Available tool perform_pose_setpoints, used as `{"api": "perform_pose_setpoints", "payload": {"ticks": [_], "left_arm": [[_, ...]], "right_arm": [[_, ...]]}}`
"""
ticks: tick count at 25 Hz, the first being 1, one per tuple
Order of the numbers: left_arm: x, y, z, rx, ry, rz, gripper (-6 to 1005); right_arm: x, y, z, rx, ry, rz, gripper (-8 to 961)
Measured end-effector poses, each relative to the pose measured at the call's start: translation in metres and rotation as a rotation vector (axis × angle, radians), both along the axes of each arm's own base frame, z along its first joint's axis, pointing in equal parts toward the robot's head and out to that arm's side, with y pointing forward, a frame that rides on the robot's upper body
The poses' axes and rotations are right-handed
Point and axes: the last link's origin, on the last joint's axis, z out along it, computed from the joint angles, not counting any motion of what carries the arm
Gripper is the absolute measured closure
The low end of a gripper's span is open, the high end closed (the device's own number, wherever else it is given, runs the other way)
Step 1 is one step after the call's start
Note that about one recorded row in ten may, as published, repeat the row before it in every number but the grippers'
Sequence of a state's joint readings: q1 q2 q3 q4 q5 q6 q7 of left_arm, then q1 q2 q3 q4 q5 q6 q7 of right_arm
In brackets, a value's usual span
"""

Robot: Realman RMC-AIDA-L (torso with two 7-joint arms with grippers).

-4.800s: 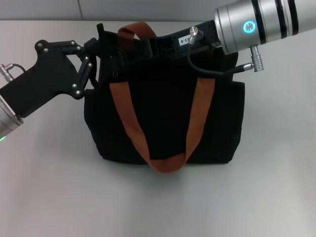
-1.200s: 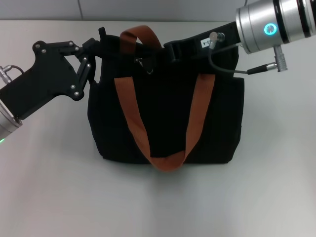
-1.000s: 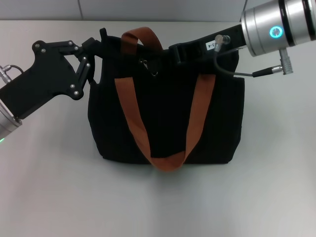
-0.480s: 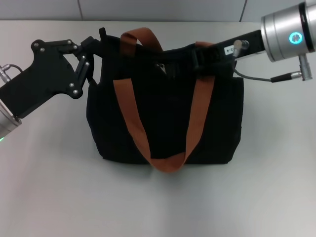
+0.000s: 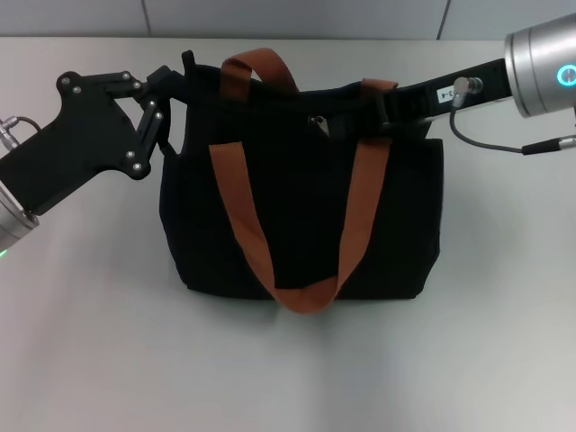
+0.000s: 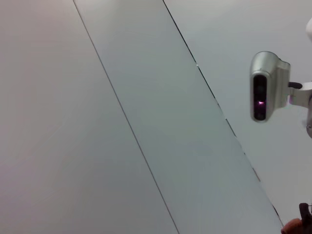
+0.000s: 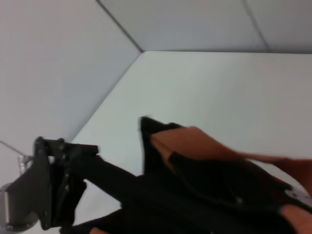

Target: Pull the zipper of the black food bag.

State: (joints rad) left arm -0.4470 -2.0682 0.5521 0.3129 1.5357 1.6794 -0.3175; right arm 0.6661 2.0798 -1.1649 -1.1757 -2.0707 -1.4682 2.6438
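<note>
The black food bag [image 5: 301, 216] stands upright mid-table with two rust-brown strap handles [image 5: 238, 207]. My left gripper [image 5: 177, 83] is shut on the bag's top left corner. My right gripper [image 5: 342, 110] reaches in from the right along the bag's top edge, its dark fingers lost against the fabric. The small silver zipper [image 5: 317, 122] tab shows just left of the right strap and travels with that gripper. In the right wrist view the bag [image 7: 209, 190] and a strap [image 7: 195, 144] are close, with the left gripper [image 7: 109, 176] beyond.
The bag rests on a pale grey table [image 5: 99, 342] with open surface in front and on both sides. A cable [image 5: 486, 144] hangs under the right wrist. The left wrist view shows only wall panels and a grey camera unit [image 6: 265, 87].
My right gripper has slid to the right along the bag's top edge, and the silver tab has moved right with it. The left gripper has kept its hold on the corner.
</note>
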Motion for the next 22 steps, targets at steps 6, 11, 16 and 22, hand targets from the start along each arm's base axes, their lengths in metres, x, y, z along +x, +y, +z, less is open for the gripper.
{"api": "perform_pose_setpoints", "payload": {"ticks": [6,11,16,22], "left_arm": [[0.0,0.0,0.0,0.001,0.0,0.0,976],[0.0,0.001,0.001,0.005,-0.001,0.001,976],[0.0,0.001,0.001,0.005,-0.001,0.002,976],[0.001,0.002,0.001,0.006,-0.002,0.0,976]], "right_arm": [[0.007,-0.001,0.008,0.017,-0.006,-0.021,959],[0.016,-0.002,0.021,0.056,-0.013,-0.041,959],[0.018,-0.004,0.026,0.067,-0.01,-0.042,957],[0.019,-0.005,0.029,0.067,0.0,-0.041,952]]}}
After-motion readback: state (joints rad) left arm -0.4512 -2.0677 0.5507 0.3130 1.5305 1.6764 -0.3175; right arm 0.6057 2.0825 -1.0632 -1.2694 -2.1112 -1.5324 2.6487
